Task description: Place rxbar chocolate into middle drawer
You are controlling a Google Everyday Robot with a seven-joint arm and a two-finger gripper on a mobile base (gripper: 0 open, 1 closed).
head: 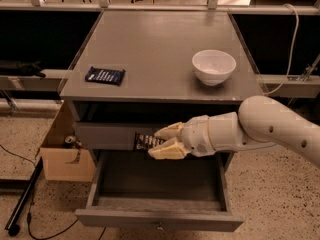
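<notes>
Rxbar chocolate (145, 141): held in the air above the open box of the middle drawer (160, 218), over its back part and level with the shallower drawer front (102, 135) above it.
Long axis: roughly level, running along the middle drawer's width. The free end points toward the side where the cardboard box (64, 159) stands, and the other end is in the tool. The pale lettering faces the camera.
Tool (161, 141): above the middle drawer, reaching in from the side opposite the cardboard box, one finger over the bar and one under it, clamped on the bar.
Middle drawer: pulled well out, dark floor showing.
In the way: the tool and the bar cover the middle of the shallower drawer front. Nothing lies between the bar and the drawer floor below.
Counter (160, 39): above the middle drawer; carries one blue-wrapped bar (105, 75) and one white bowl (214, 66), well apart.
Count: two drawers, two bars, one bowl, one cardboard box.
</notes>
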